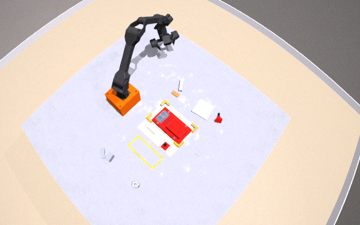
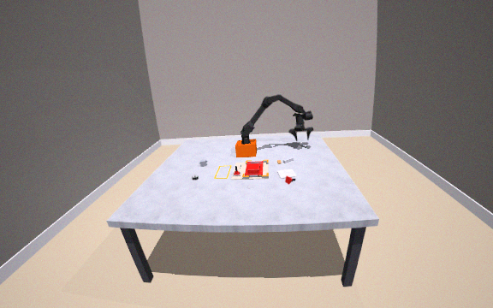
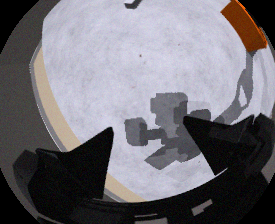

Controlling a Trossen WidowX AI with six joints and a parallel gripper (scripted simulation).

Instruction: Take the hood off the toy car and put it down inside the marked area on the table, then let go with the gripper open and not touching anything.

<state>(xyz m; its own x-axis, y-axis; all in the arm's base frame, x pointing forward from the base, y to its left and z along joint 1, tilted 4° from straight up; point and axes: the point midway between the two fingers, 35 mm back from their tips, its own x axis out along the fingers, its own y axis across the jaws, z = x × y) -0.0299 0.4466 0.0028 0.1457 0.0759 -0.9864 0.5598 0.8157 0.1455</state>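
Note:
The toy car [image 1: 171, 118] [image 2: 255, 162] is red with a grey window panel and lies between yellow corner brackets on a cream board. The hood appears to be the raised red panel [image 1: 179, 127] [image 2: 253, 169] on the car, at the end away from the window. The marked area [image 1: 152, 168] [image 2: 222, 178] is a yellow outline on the table beside the board, with nothing inside it. My gripper [image 1: 165, 47] [image 2: 302, 139] [image 3: 149, 124] is open and empty, high above the table's far part, well away from the car. The wrist view shows neither car nor marked area.
A red piece with a dark peg [image 1: 165, 145] [image 2: 236, 172] stands on the board near the marked area. A white plate [image 1: 202, 109] [image 2: 287, 174], another red piece [image 1: 219, 119] [image 2: 288, 180], an orange block [image 1: 175, 94] and a ring [image 1: 135, 184] lie around.

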